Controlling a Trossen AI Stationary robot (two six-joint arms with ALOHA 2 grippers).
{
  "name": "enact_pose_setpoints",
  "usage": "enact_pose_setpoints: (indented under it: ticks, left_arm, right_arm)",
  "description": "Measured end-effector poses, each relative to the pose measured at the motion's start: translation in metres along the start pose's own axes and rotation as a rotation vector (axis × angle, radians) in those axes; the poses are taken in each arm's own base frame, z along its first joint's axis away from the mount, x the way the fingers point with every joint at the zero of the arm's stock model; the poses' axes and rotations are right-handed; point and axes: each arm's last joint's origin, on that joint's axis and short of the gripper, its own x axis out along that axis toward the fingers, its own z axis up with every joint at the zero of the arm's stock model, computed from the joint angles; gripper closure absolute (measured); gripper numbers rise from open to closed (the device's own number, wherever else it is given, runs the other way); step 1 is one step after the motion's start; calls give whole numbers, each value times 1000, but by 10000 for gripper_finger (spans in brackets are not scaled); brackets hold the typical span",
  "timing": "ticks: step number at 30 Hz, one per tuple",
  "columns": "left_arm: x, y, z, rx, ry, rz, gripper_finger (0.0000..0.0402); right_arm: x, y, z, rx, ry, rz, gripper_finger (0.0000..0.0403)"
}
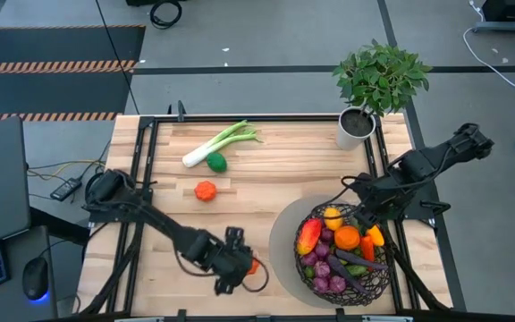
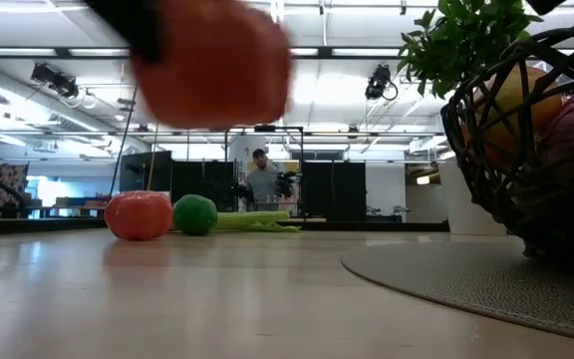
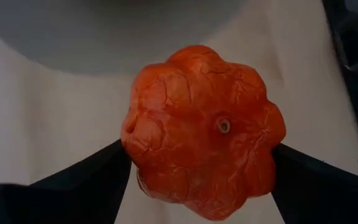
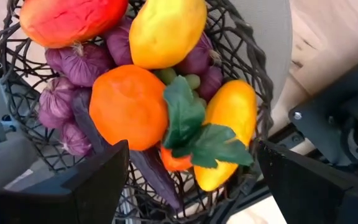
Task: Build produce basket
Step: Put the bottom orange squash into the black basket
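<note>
A: The pale wooden plank surface (image 1: pixel 266 165) looked matt, its grain showing, and the round grey mat (image 1: pixel 284 234) on it seemed a rough weave.

B: The small orange ribbed pumpkin (image 3: pixel 202 130) was wrinkled, slightly glossy plastic between the left hand's (image 3: pixel 201 180) matt black fingers (image 3: pixel 86 180).

A: The dark brown woven wire basket (image 4: pixel 241 59) looked like matt metal; the orange fruit (image 4: pixel 128 106) inside it was dull and pitted.

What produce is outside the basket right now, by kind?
Leek: 1
Lime: 1
Small orange pumpkin: 2, table pumpkin and held pumpkin in the left claw
Total: 4
</note>
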Motion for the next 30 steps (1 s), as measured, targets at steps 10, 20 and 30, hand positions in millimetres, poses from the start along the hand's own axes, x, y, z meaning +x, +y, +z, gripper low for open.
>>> enact_pose_setpoints:
  ticks: [10, 20, 30]
  left_arm:
    - [-28, 79, 82, -64, -390, 67, 69]
    - [-40, 113, 108, -106, -637, 99, 64]
    - [-36, 152, 107, -73, -610, 198, 64]
  right_arm:
    - [-22, -19, -7, -3, -37, 21, 45]
    - [-35, -5, 0, -105, -284, 274, 45]
    - [-52, 22, 19, 123, -565, 568, 42]
